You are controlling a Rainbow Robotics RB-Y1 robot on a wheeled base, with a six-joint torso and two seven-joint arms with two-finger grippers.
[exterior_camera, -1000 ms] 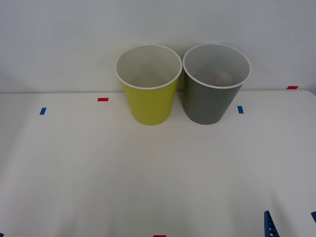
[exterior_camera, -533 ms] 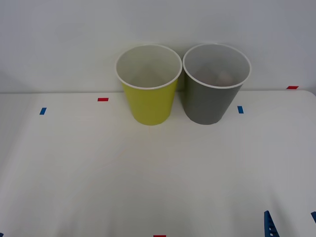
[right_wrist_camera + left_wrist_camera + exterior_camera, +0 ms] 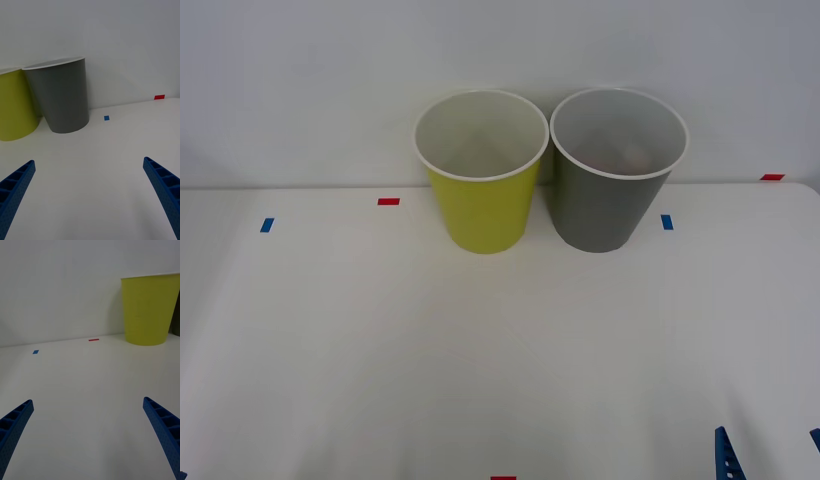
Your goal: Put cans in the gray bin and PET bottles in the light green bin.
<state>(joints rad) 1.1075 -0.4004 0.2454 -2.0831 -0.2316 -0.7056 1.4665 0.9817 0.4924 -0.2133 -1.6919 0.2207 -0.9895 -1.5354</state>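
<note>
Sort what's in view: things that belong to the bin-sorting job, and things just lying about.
Job:
tall tapered dark gray plastic bin
tall tapered yellow-green plastic bin
right gripper, fingers open
left gripper, fingers open

Lying about:
small blue tape marks
small red tape marks

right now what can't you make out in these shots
- Gray bin contents: front view looks in at a slant; a faint reddish patch low inside, too dim to name.
- Green bin bottom: front view, shaded and pale, nothing identifiable.
- Right pincer: right wrist view shows the fingers spread apart; in the front view the bottom edge cuts off all but the tips.
- Left pincer: left wrist view, fingers apart, bases cut by the edge.
</note>
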